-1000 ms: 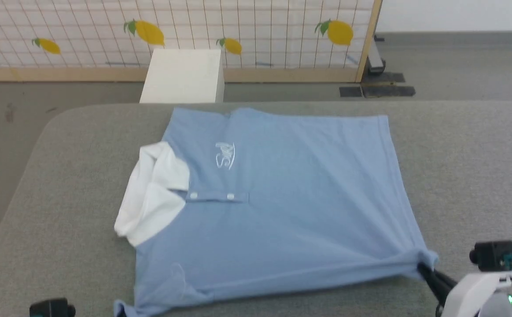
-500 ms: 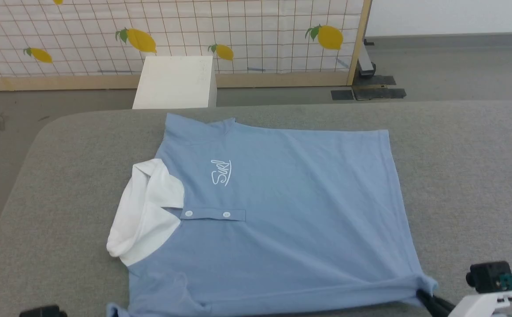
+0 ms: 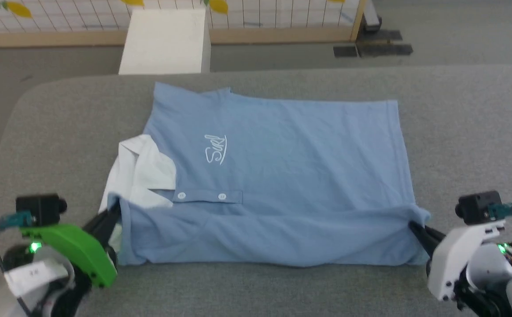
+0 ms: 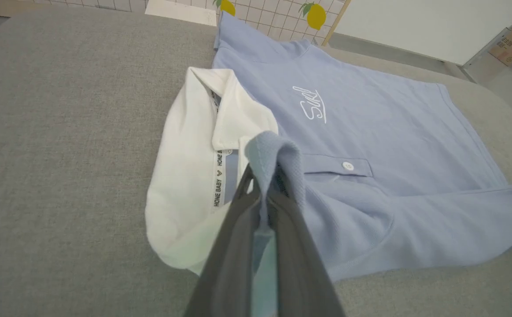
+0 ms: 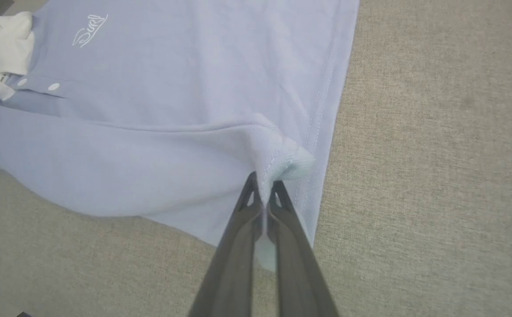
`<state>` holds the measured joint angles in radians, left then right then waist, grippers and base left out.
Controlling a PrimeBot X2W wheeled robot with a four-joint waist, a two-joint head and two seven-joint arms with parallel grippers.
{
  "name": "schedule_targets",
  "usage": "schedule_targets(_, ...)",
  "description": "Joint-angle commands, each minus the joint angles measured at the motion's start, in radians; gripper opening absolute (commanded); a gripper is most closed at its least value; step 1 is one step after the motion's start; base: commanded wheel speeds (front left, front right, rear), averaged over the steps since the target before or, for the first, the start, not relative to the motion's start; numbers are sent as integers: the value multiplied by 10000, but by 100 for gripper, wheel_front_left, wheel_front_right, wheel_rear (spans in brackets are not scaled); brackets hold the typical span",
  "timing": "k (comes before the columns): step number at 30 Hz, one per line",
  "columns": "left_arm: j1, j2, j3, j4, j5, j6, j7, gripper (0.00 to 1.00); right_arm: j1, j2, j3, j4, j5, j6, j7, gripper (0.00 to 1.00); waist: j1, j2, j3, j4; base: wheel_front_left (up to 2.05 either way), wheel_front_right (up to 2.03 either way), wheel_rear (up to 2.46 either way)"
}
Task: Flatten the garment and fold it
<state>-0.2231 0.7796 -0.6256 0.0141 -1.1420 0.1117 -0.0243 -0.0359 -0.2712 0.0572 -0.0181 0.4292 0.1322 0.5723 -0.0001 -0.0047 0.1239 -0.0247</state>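
Behind, lemon-print screen (image 3: 273, 15) and white box (image 3: 163, 42) — on the grey table (image 3: 467, 114), left gripper (image 3: 114, 212) and right gripper (image 3: 412, 226) clamp the garment (image 3: 291, 167).

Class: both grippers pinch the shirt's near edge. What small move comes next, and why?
Probably carry both corners forward toward the far edge: left gripper and right gripper are shut on the garment, its near edge raised, its far half flat.

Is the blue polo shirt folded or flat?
Partly folded: left gripper and right gripper pinch the light blue knit polo shirt, near edge doubled over its front.
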Motion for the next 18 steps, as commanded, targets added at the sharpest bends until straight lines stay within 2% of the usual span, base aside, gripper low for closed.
schedule_targets(1, -452, -53, 26, 249, 156, -177, 50, 0, -355, 128, 9, 111, -139, -15, 89, 0, 1, 47, 743, -35, 0, 0, 0)
schedule_targets(12, -2813, -475, -104, 2200, 692, -1346, 438, 0, -1824, 953, -446, 833, -1067, -15, 1039, 0, 1, 47, 2168, -68, 0, 0, 0)
schedule_targets(18, -3327, -864, -406, 3332, 732, -1706, 784, 0, -1910, 1186, -545, 946, -1391, -15, 1615, 0, 1, 47, 2397, -99, 0, 0, 0)
